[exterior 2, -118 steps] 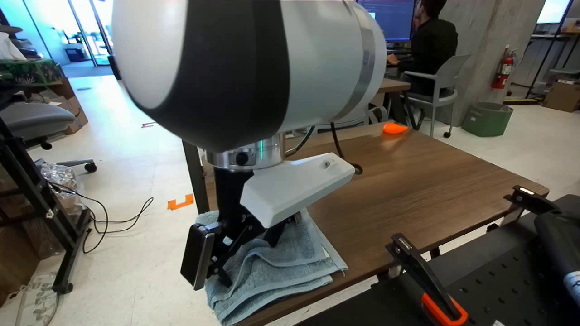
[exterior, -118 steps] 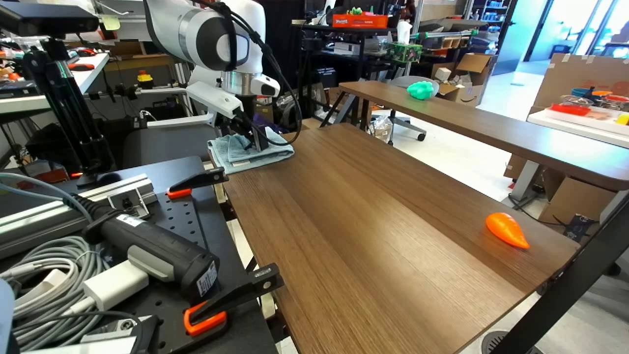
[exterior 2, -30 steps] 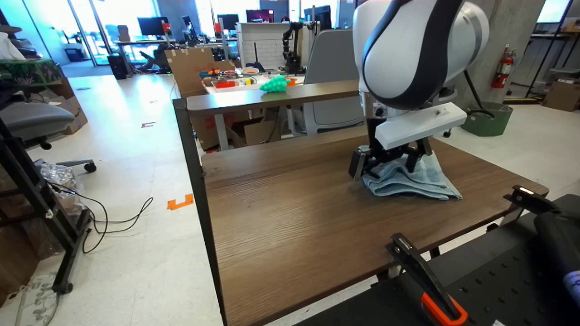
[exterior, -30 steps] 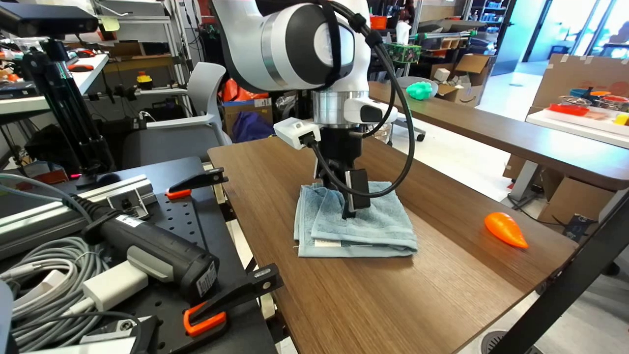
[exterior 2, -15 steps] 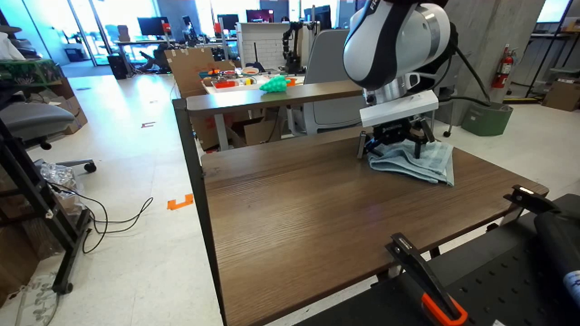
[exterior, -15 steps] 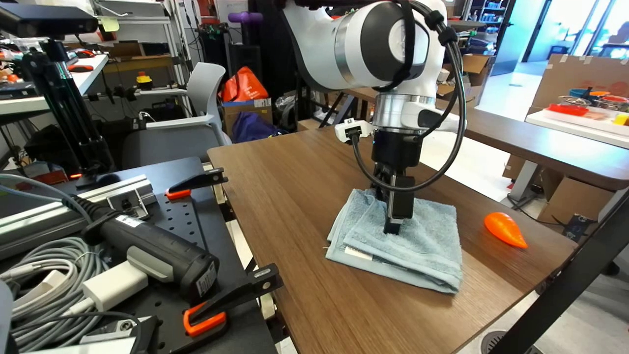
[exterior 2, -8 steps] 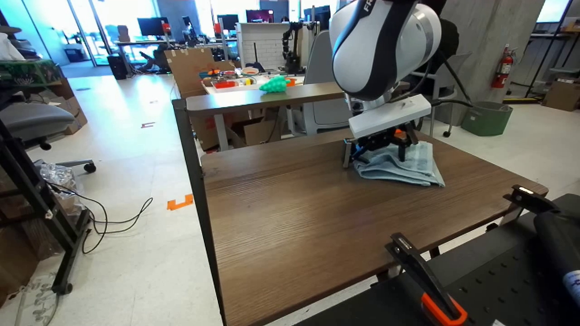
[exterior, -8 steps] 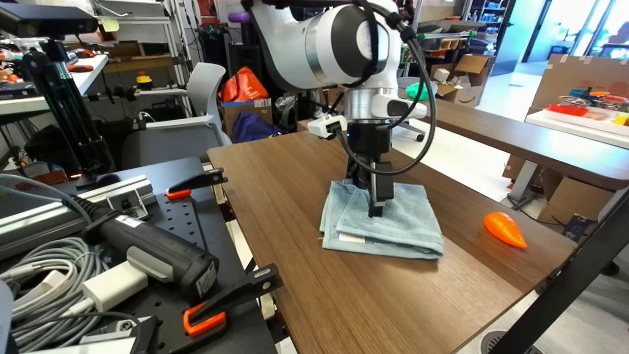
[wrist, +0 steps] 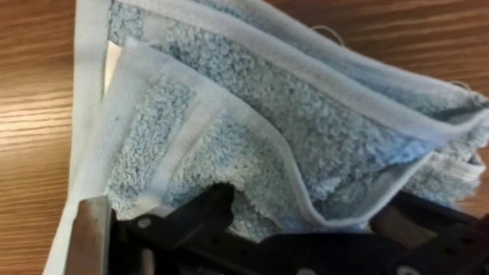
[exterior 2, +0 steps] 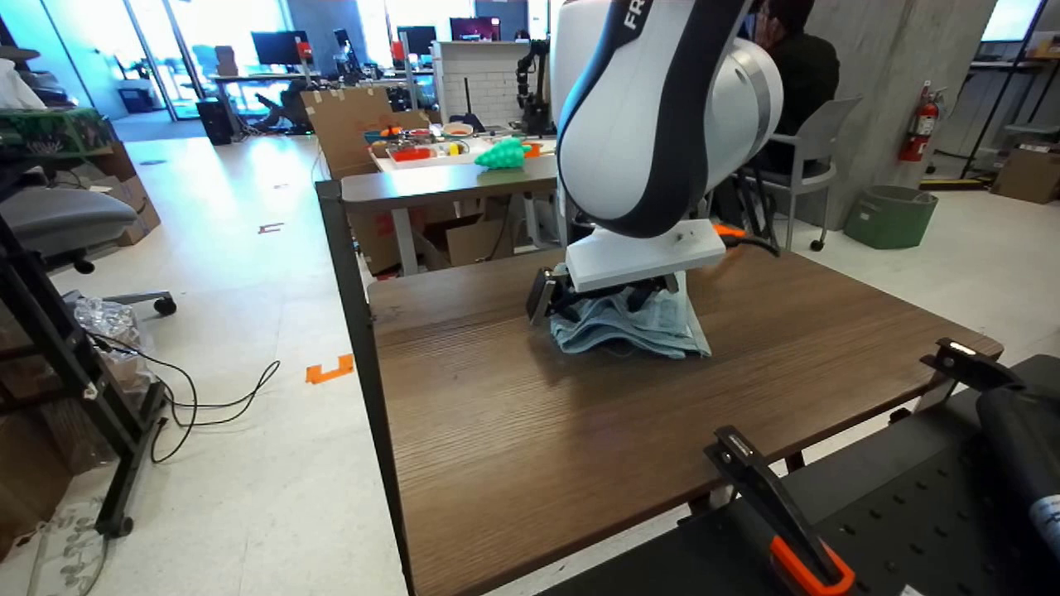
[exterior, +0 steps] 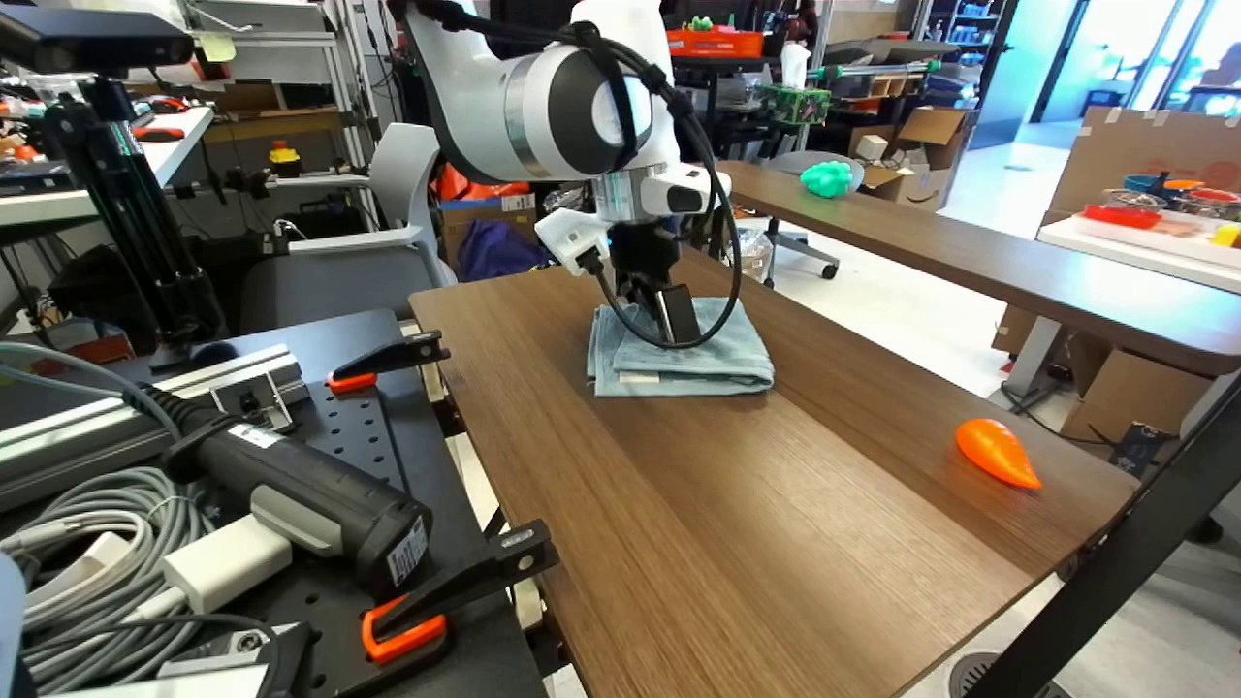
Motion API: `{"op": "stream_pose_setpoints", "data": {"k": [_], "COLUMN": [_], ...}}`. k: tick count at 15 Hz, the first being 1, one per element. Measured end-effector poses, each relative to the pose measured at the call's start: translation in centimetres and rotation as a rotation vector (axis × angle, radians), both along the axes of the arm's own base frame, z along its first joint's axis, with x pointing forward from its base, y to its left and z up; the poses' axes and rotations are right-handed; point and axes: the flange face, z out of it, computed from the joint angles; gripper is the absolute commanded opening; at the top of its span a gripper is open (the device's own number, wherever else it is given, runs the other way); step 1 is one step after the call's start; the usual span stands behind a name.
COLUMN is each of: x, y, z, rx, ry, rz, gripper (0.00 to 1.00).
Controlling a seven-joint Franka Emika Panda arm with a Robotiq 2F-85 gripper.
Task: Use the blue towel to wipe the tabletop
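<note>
The blue towel (exterior: 684,364), pale blue-grey and folded in rumpled layers, lies on the brown wood-grain tabletop (exterior: 776,543), partway along it. From above, my gripper (exterior 2: 603,308) presses into the towel and leans slightly in an exterior view. In the wrist view the gripper (wrist: 305,202) has its fingers spread wide, with folds of the towel (wrist: 237,72) rising between them. One black finger (wrist: 219,198) touches the terry surface; the opposite one sits at a raised hem on the right. The fingertips are partly sunk in the cloth or out of sight.
An orange object (exterior: 999,454) rests near one end of the tabletop. Along one long side stands a black bench (exterior: 320,417) with clamps (exterior: 465,586), a scanner (exterior: 310,490) and cables. Another wooden table (exterior: 931,242) with a green object (exterior: 828,178) runs alongside.
Over about eight seconds the gripper and towel slide from one end of the tabletop toward the orange object. In the last second they move back away from it, and the gripper tilts.
</note>
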Motion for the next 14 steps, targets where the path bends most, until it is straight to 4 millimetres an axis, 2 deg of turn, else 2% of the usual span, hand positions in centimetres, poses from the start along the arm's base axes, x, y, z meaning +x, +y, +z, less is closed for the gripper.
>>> {"op": "stream_pose_setpoints", "data": {"k": [5, 9, 14], "x": [-1.3, -2.8, -3.0], "y": [1.8, 2.9, 3.1], "z": [0.1, 0.0, 0.1], "rx": [0.129, 0.116, 0.112], "ry": [0.097, 0.223, 0.236], "rz": [0.139, 0.237, 0.246], "gripper": [1.0, 1.0, 1.0]}}
